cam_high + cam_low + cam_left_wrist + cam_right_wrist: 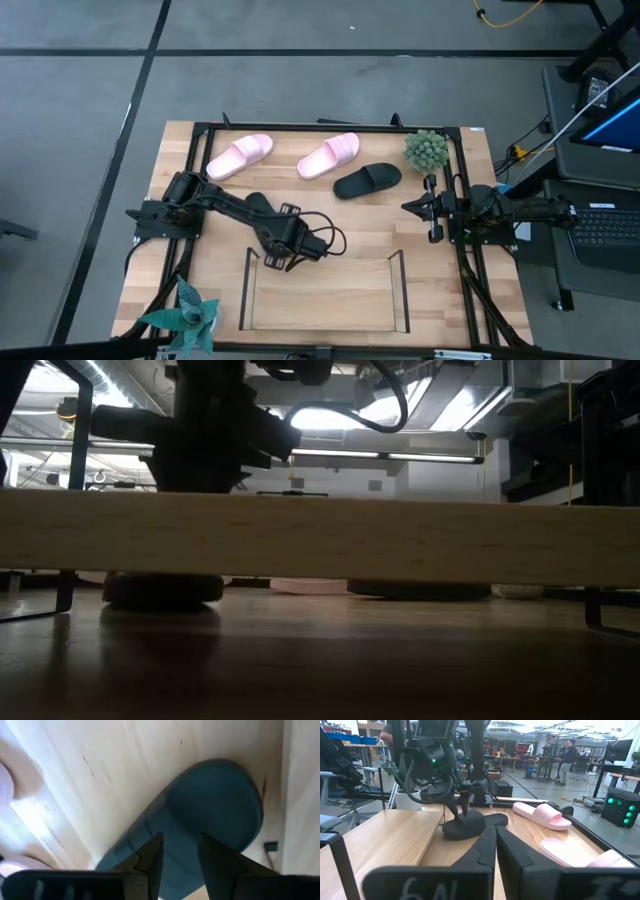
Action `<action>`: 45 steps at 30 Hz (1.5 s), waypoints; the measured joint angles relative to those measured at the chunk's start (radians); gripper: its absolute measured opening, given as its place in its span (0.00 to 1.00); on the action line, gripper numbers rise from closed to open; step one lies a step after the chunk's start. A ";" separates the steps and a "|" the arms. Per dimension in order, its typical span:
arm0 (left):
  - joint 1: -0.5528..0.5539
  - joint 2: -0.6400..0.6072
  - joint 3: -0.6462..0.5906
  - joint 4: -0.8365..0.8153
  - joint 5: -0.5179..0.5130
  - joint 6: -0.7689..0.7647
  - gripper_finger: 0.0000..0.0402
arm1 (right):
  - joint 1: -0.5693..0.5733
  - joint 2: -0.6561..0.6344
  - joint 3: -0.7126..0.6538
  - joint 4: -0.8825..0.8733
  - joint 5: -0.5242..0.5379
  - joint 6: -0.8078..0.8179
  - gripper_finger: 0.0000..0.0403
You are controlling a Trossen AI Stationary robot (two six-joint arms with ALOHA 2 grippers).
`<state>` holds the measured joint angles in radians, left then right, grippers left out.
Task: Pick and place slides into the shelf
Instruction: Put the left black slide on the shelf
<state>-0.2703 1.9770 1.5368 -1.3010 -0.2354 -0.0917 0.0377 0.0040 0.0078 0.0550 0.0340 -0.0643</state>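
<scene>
Pink foam slide sandals: pale pink, plain.
Black foam slide sandals: matte black, plain.
Wire shelf: thin black wire over a light wooden base.
Wooden surface: pale wood with fine grain.
Spiky plants: dull green; teal.
Arm hands: dark.

The left arm reaches from its base at the bench's left side diagonally inward, elbow bent, wrist tipped down over the middle of the bench. The left gripper points downward, its jaws parted a little with the two dark fingers above a black slide. The right arm lies folded at the bench's right edge; the right gripper has its jaws closed together, holding nothing.
</scene>
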 joint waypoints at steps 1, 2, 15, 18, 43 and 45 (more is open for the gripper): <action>-0.003 0.000 0.000 0.000 0.002 -0.020 0.27 | 0.000 0.000 0.000 0.000 0.000 0.000 0.04; -0.005 0.000 0.000 0.000 0.002 -0.043 0.27 | 0.000 0.000 0.000 0.000 0.000 0.000 0.04; -0.051 0.000 0.000 0.024 -0.015 -0.299 0.27 | 0.000 0.000 0.000 0.000 0.001 0.000 0.04; -0.068 0.000 0.000 0.025 -0.041 -0.329 0.27 | 0.000 0.000 0.000 0.000 0.001 -0.005 0.04; -0.093 0.001 -0.117 0.090 -0.184 -0.404 0.27 | 0.000 0.000 0.000 0.007 0.000 -0.019 0.04; -0.093 0.000 -0.117 0.090 -0.185 -0.411 0.27 | 0.000 0.000 0.000 0.007 0.000 -0.019 0.04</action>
<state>-0.3630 1.9774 1.4197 -1.2106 -0.4207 -0.5027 0.0380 0.0040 0.0078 0.0620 0.0341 -0.0834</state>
